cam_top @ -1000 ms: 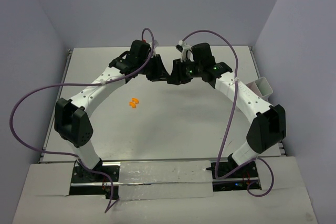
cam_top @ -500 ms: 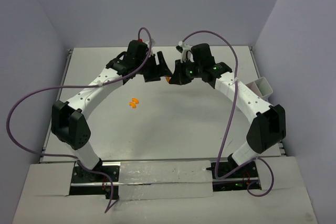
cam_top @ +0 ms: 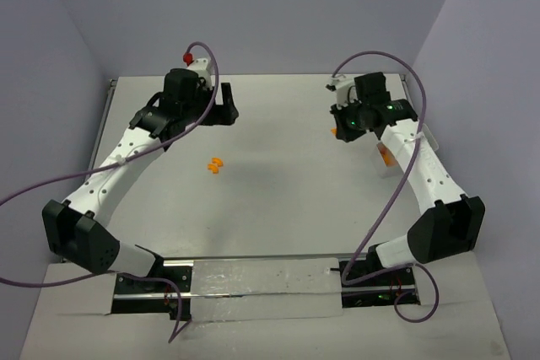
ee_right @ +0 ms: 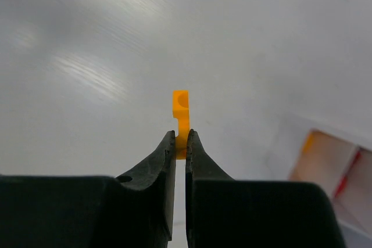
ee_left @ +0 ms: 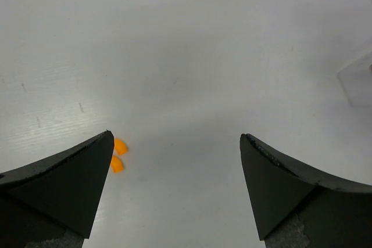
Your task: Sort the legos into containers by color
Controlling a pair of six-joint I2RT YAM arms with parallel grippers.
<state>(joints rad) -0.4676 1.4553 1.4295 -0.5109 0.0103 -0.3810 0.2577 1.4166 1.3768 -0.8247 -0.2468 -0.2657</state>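
My right gripper [ee_right: 180, 135] is shut on a small orange lego [ee_right: 181, 108] that sticks up from between its fingertips, held above the table. In the top view that gripper [cam_top: 336, 128] hangs at the right, just left of a translucent white container [cam_top: 386, 164] with something orange in it. The same container [ee_right: 326, 156] shows at the lower right of the right wrist view, with orange and red tints inside. My left gripper [cam_top: 229, 105] stands wide open and holds nothing [ee_left: 175, 137]. Two orange legos [cam_top: 215, 164] lie together on the table, beside the left finger [ee_left: 118, 155].
Purple cables loop over both arms, one with a red cap [cam_top: 186, 57] at the back left. A faint translucent container [ee_left: 356, 79] shows at the right edge of the left wrist view. The table's side rails [cam_top: 110, 90] bound the workspace.
The two grippers met at the back centre, then swung apart. The left opened and drew back left with nothing in it; the right closed on the orange lego and moved right.
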